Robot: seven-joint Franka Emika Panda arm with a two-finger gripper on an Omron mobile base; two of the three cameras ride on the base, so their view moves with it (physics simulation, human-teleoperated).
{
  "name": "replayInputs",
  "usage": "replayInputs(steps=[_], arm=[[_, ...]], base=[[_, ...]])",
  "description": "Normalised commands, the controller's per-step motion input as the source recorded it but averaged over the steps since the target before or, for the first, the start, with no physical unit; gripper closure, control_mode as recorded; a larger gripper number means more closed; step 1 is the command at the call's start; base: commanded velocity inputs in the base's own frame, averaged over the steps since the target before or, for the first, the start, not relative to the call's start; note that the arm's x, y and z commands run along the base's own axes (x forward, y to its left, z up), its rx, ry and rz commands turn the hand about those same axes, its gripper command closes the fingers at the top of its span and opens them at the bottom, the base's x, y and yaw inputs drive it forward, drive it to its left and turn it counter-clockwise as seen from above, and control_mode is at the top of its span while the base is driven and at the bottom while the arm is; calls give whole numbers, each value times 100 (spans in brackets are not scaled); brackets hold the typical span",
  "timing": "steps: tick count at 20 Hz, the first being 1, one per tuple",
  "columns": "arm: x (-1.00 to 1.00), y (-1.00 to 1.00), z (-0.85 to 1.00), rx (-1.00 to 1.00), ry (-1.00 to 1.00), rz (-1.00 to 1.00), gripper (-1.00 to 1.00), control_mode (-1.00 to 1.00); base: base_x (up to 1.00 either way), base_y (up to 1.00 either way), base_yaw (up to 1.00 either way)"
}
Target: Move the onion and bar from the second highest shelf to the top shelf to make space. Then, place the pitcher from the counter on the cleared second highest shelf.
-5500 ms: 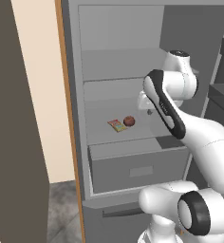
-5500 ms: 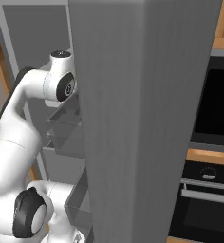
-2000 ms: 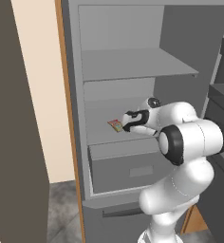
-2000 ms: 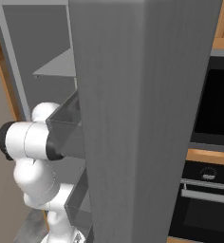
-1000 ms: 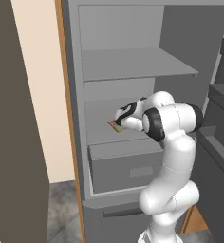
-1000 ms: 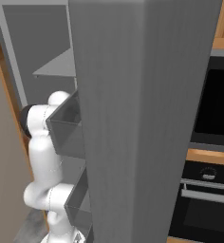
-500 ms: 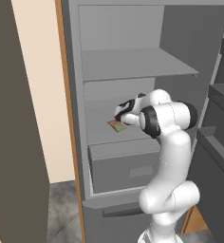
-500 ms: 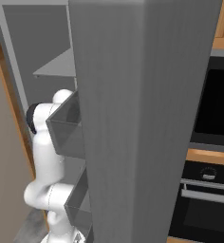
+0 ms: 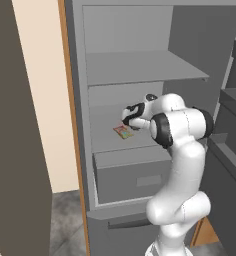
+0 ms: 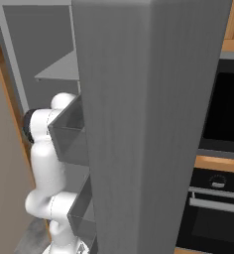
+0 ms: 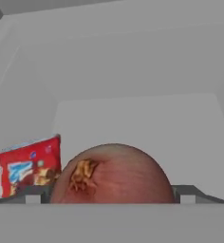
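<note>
The onion, reddish-brown and round, is held just above the second highest shelf and looms large in the hand view. My gripper is closed on the onion, and its fingertips grip it from either side. The bar, a red and yellow packet, lies just left of the onion. In the left base view my gripper reaches in above the shelf and hides the onion. The top shelf above is bare. The pitcher and the counter are out of view.
A grey drawer box sits under the second highest shelf. The open fridge door stands close in the right base view, with my arm behind it. Door bins line the right side.
The arm has swung down from shelf height and pushed the hand into the fridge. Over the last second the gripper has crept a little right and up, with the onion in its grip.
</note>
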Motion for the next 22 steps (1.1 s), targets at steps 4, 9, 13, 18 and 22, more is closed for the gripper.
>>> replayInputs(steps=[4, 9, 13, 18, 22], arm=[[-100, 0, 55, 0, -18, 0, 100, -100], [-100, -4, 69, -2, -11, 0, 100, -100], [-100, -5, 91, -9, -5, 0, 100, -100], [-100, -1, 98, -14, 0, 0, 100, -100], [-84, 0, 100, -10, -1, 0, 100, -100]], base=[[0, 0, 0], [0, 0, 0], [0, 0, 0], [0, 0, 0], [0, 0, 0]])
